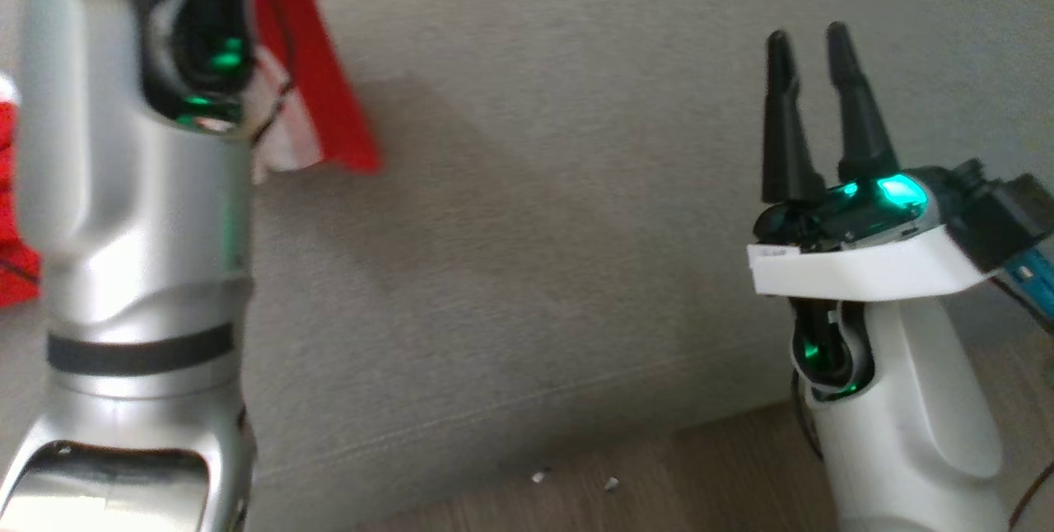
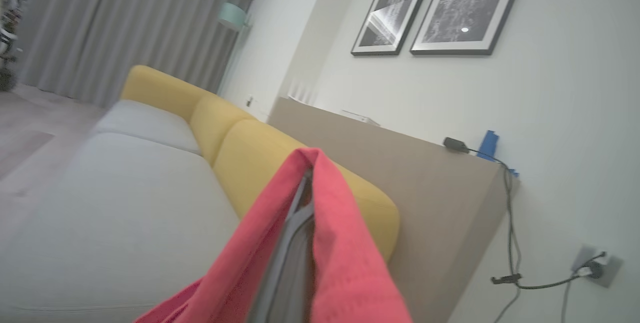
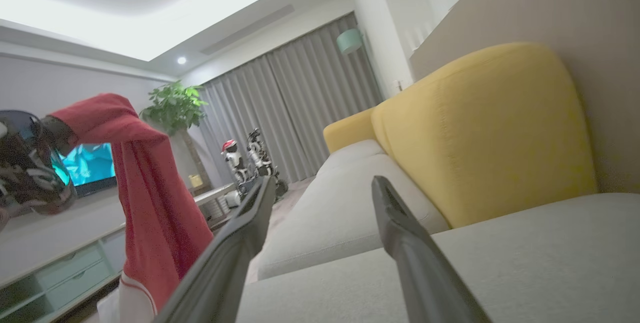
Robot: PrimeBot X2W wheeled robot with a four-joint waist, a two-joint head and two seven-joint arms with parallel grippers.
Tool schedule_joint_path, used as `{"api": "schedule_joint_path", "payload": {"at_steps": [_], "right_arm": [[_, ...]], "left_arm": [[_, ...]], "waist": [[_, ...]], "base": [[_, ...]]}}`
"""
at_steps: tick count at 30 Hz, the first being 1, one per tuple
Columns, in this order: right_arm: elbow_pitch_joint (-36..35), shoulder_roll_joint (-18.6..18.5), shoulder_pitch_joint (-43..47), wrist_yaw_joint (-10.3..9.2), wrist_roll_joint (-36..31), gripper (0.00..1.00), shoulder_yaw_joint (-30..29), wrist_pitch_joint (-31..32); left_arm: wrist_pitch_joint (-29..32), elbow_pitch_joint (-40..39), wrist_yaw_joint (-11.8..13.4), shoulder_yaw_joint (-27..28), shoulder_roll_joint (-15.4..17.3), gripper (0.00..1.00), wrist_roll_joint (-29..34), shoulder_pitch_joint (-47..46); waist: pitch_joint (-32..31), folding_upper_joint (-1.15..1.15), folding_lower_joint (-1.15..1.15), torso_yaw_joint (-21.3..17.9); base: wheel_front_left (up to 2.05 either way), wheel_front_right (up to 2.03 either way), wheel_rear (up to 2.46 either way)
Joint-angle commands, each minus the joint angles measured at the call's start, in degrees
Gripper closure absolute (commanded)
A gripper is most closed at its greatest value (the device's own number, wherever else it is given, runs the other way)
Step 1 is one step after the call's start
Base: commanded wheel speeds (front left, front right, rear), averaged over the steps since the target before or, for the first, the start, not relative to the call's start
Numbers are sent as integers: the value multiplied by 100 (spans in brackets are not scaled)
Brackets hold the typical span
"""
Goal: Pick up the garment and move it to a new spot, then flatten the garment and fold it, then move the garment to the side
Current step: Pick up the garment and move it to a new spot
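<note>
Left gripper (image 2: 304, 198) clenched on the red garment (image 2: 345, 263), cloth draped over both fingers (image 2: 292, 248), hanging above the grey sofa seat (image 1: 527, 227); right gripper (image 1: 811, 38) spread wide, empty, over that seat.

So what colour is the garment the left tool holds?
Red garment with white trim low down; clearest in the right wrist view.

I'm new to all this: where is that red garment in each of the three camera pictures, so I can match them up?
Head view: the red garment hangs at the top left.
Left wrist view: bottom centre, close up, rising to a peak mid-picture.
Right wrist view: left side, hanging straight down.
Shared landmark: the grey sofa seat appears in all three.
</note>
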Motion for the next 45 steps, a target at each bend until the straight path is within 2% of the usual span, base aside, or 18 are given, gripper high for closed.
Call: {"api": "schedule_joint_path", "payload": {"at_steps": [1,9,10,11,12,13,15,20,27,35,40,45], "right_arm": [[-295,19,-197,42,135,0,72,-38],[-551,19,-264,42,120,0,3,-39],[-555,19,-270,42,139,0,11,-39],[-559,19,-274,42,166,0,32,-39],[-563,19,-278,42,188,0,55,-39],[-563,19,-278,42,188,0,55,-39],[-567,19,-275,42,226,0,87,-39],[-557,19,-242,42,287,0,46,-39],[-506,19,-209,42,211,0,-91,-39],[-421,19,-138,42,37,0,-164,-39],[-415,19,-122,42,32,0,-152,-39],[-390,19,-110,42,-9,0,-206,-39]], "left_arm": [[-183,-192,165,-192,140,100,-256,-182],[-1307,537,824,-1786,138,100,-1061,-333],[-1428,731,881,-1970,138,75,-1107,-375],[-1513,934,917,-2151,138,43,-1158,-411],[-1570,1144,940,-2328,138,0,-1222,-442],[-1570,1144,940,-2328,138,0,-1222,-442],[-1601,1625,958,-2722,138,0,-1259,-512],[-1459,2511,788,-3607,137,0,-1418,-628],[-1488,3184,596,-4233,137,0,-1456,-651],[-987,3804,12,-5318,137,0,-1017,-495],[-1064,3979,-6,-5724,137,0,-656,-547],[-1149,4159,110,-6118,183,0,-213,-684]], "waist": [[141,0,0,-453],[291,0,0,-1013],[313,0,0,-1069],[337,0,0,-1128],[364,0,0,-1181],[364,0,0,-1181],[414,0,0,-1260],[479,0,0,-1280],[389,0,0,-926],[167,0,0,-356],[139,0,0,-206],[120,0,0,-62]], "base": [[0,0,0],[0,0,0],[0,0,0],[0,0,0],[0,0,0],[0,0,0],[0,0,0],[0,0,0],[0,0,0],[0,0,0],[0,0,0],[0,0,0]]}}
